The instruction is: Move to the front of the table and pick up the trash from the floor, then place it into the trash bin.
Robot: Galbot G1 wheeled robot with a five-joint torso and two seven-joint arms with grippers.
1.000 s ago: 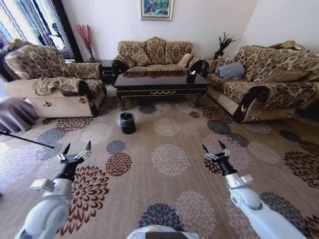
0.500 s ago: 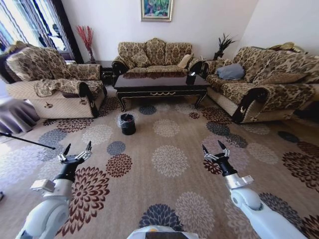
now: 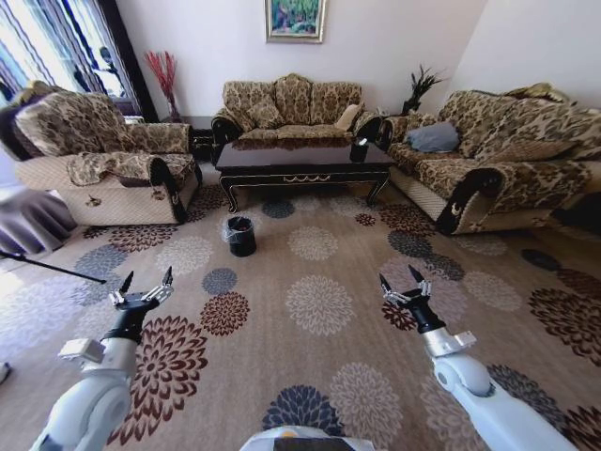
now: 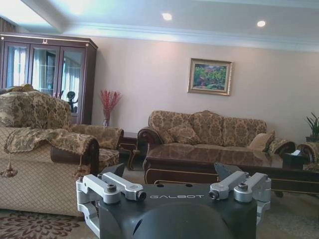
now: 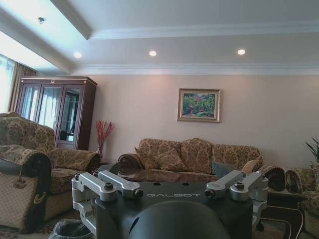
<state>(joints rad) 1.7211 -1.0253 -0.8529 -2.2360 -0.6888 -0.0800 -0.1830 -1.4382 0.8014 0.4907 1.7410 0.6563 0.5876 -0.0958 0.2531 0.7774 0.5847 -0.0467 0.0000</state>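
Flowered carpet floor (image 3: 319, 348) stretches ahead to the dark table (image 3: 305, 162) at the far sofas. Trash bin (image 3: 241, 236) stands on the carpet, near the table's left end. Left hand (image 3: 145, 286) and right hand (image 3: 404, 282) hover high, both spread wide, holding nothing.

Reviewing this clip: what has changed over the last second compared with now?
The whole head view has slid slightly: the table and the trash bin sit a little lower in the frame, so the camera has moved with the robot, not the things. The left gripper and right gripper stay open, held out over the floor, holding nothing.
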